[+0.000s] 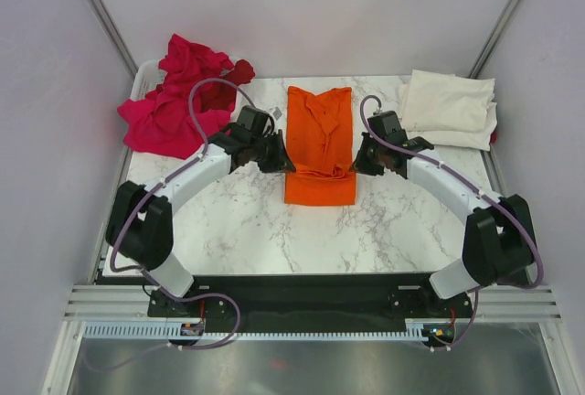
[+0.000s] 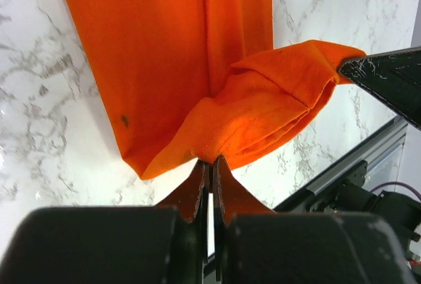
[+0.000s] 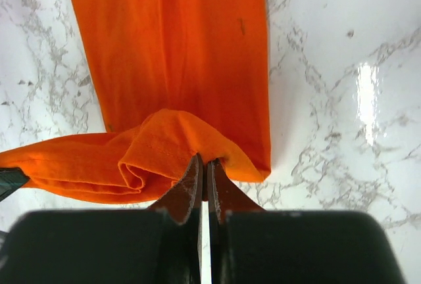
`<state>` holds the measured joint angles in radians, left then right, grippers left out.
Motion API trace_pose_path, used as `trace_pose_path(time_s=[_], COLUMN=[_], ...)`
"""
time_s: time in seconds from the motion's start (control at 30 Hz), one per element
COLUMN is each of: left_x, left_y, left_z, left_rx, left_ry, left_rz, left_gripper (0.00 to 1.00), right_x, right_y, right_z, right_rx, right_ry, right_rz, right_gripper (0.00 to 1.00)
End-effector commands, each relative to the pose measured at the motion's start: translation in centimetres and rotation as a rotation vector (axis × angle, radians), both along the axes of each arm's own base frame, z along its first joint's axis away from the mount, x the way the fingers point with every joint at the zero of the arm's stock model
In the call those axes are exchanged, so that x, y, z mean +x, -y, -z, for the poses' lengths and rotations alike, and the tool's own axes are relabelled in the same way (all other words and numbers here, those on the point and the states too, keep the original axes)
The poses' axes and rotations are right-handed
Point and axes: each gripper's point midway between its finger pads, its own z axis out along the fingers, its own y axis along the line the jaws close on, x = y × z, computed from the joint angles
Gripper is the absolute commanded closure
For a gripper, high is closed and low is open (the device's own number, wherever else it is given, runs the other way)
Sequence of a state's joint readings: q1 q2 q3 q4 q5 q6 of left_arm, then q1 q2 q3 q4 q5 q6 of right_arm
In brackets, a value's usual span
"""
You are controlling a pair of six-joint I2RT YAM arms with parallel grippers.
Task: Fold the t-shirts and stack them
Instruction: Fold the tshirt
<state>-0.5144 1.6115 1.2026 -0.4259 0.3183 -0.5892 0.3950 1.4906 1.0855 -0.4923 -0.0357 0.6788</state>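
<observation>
The bright orange t-shirt lies as a long folded strip in the middle of the marble table. My left gripper is shut on its left edge, and my right gripper is shut on its right edge. Both hold a lifted fold above the strip. In the left wrist view my left gripper pinches the orange cloth. In the right wrist view my right gripper pinches the cloth. A cream-white t-shirt lies folded at the back right. Magenta-pink shirts and a dark red one are heaped at the back left.
The pink heap spills from a white basket at the back left corner. The marble table is bordered by grey walls. A black base plate and metal rails run along the near edge.
</observation>
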Motion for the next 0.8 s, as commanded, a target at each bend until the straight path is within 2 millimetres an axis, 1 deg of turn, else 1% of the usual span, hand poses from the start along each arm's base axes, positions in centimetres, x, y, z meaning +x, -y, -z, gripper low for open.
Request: trace_pose_path(time_s=[0.0,0.03,0.07,0.1,0.13,0.17,0.23,0.27,0.33,0.37,0.4,0.43,0.5,0.53,0.57,0.63,0.67,0.7,0.73,0.77], left_x=[1.9,2.7,3.0,3.3,3.9,4.2,4.9,5.1,5.9,6.1,6.3,6.8,7.3,7.9,8.5,9.2,9.6,10.3,10.9,11.3], left_y=[0.7,1.0,1.1,1.2,1.4,1.4,1.6,1.6,1.7,1.5,1.5,1.3,1.1,1.0,0.8,0.5,0.4,0.3,0.1,0.1], left_z=[-1.3,-0.9,-0.8,-0.7,-0.3,-0.1,0.4,0.7,0.5,1.2,1.5,1.5,2.4,2.3,2.7,3.2,3.4,3.8,4.2,4.5], left_rx=[-0.016,-0.015,-0.016,-0.014,-0.013,-0.009,-0.006,-0.002,-0.004,0.005,0.011,0.013,0.028,0.029,0.037,0.048,0.053,0.061,0.073,0.079], left_ry=[0.054,0.048,0.046,0.044,0.034,0.035,0.022,0.015,0.023,0.009,0.005,0.007,-0.008,0.001,-0.007,-0.013,-0.016,-0.023,-0.026,-0.028], left_rz=[0.067,0.068,0.074,0.076,0.075,0.077,0.077,0.080,0.077,0.076,0.073,0.065,0.060,0.054,0.048,0.037,0.036,0.029,0.020,0.024], left_gripper=[0.98,0.98,0.98,0.98,0.98,0.98,0.98,0.98,0.98,0.98,0.98,0.98,0.98,0.98,0.98,0.98,0.97,0.97,0.96,0.89], right_x=[2.8,3.2,3.6,4.1,4.4,4.7,5.5,5.6,6.2,6.3,6.7,7.0,7.6,7.8,8.5,9.3,9.5,10.2,10.6,11.0], right_y=[-0.5,-0.6,-0.5,-0.7,-0.7,-0.8,-0.9,-1.0,-1.1,-1.1,-1.1,-1.0,-1.0,-0.9,-0.8,-0.6,-0.6,-0.8,-0.7,-0.6], right_z=[-1.6,-1.4,-0.8,-1.2,-1.1,-0.5,-0.8,-0.2,-0.1,0.5,0.4,1.0,1.1,2.0,1.9,2.3,3.6,3.2,4.4,4.6], right_rx=[0.001,0.001,-0.004,0.000,0.000,-0.004,-0.003,-0.006,-0.004,-0.008,-0.008,-0.012,-0.011,-0.017,-0.015,-0.019,-0.019,-0.010,-0.013,-0.012], right_ry=[0.052,0.049,0.035,0.044,0.041,0.030,0.038,0.023,0.024,0.011,0.015,0.002,0.001,-0.016,-0.011,-0.016,-0.045,-0.034,-0.058,-0.061], right_rz=[-0.037,-0.040,-0.041,-0.048,-0.046,-0.050,-0.049,-0.052,-0.052,-0.051,-0.050,-0.044,-0.037,-0.032,-0.026,-0.015,-0.013,-0.014,-0.009,-0.009], right_gripper=[1.00,1.00,1.00,1.00,1.00,1.00,1.00,1.00,1.00,1.00,1.00,1.00,1.00,1.00,1.00,1.00,1.00,1.00,0.99,0.84])
